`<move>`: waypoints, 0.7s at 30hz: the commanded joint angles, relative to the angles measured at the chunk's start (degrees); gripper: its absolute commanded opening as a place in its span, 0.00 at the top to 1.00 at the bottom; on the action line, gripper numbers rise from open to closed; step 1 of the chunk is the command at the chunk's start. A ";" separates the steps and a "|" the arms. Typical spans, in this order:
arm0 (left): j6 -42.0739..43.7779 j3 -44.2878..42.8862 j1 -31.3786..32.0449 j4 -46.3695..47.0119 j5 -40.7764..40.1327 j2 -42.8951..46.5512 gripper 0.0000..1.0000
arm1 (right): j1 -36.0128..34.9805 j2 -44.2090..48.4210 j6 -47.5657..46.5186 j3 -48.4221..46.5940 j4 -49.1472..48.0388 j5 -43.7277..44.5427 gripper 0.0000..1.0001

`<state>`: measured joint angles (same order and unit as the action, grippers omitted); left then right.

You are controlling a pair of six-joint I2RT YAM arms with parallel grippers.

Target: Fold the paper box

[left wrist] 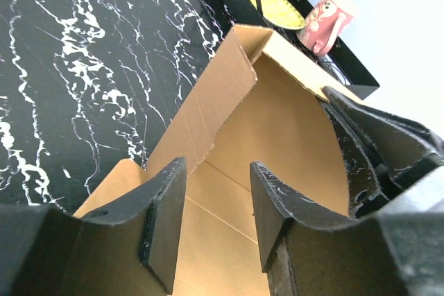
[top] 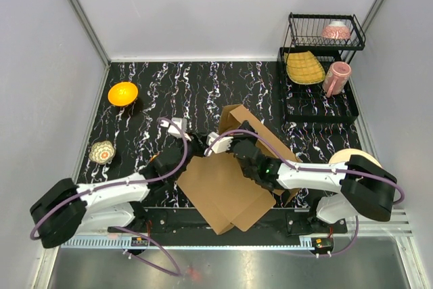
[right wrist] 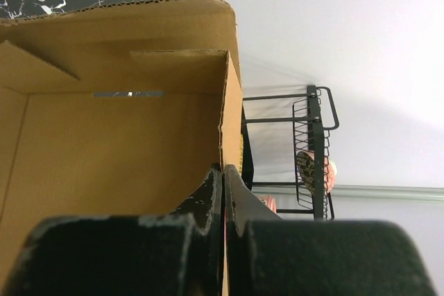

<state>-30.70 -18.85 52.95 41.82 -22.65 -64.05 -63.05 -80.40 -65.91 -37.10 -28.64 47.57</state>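
Brown corrugated cardboard: one paper box (top: 223,197), part-folded, lying mid-table just beyond the two arm bases. Set askew to the edges of the black marbled table (top: 155,86); long axis running from the near edge away toward the far right, flat panel nearest, raised walls at the far end.

Two grippers, meeting over the box's left-middle. Left gripper (left wrist: 216,168): fingers (left wrist: 165,220) parted to a moderate gap, gripping nothing, a raised wall of the box visible beyond the gap. Right gripper (right wrist: 223,171): pressed fully together right at the edge of an upright wall; cardboard nipped between or not, cannot tell.

Off to the left, one small patterned bowl (top: 102,151), then one orange bowl (top: 122,93) further back. At right, one cream plate (top: 352,157). Farthest, one black rack (top: 318,118) holding one yellow dish (top: 304,67), one pink mug (top: 337,77) and one pink bowl (top: 336,30).
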 commanded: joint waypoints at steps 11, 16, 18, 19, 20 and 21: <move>-2.35 -6.88 -10.67 -4.04 -1.44 -6.42 0.56 | -0.15 0.68 4.91 2.21 3.50 -5.03 1.00; -0.60 -11.29 -11.46 4.65 7.09 -16.52 0.59 | -0.15 1.91 5.26 2.65 3.95 -5.65 1.00; -0.68 -13.05 -11.55 6.42 9.98 -19.51 0.60 | -0.15 2.35 5.44 2.74 4.65 -5.74 1.00; -0.94 -13.23 -11.46 7.39 10.96 -20.23 0.60 | -0.15 2.35 5.53 2.82 4.74 -5.74 1.00; -1.29 -13.05 -11.46 8.61 12.01 -20.76 0.60 | -0.15 2.44 5.53 2.82 4.82 -5.82 1.00; -2.25 -12.62 -11.55 11.67 14.11 -21.46 0.60 | -0.15 2.53 5.53 2.82 4.91 -5.74 1.00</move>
<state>-31.97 -29.67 41.65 41.63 -17.04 -83.42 -63.05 -78.19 -64.55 -35.92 -28.53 45.34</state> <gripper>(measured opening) 0.401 0.014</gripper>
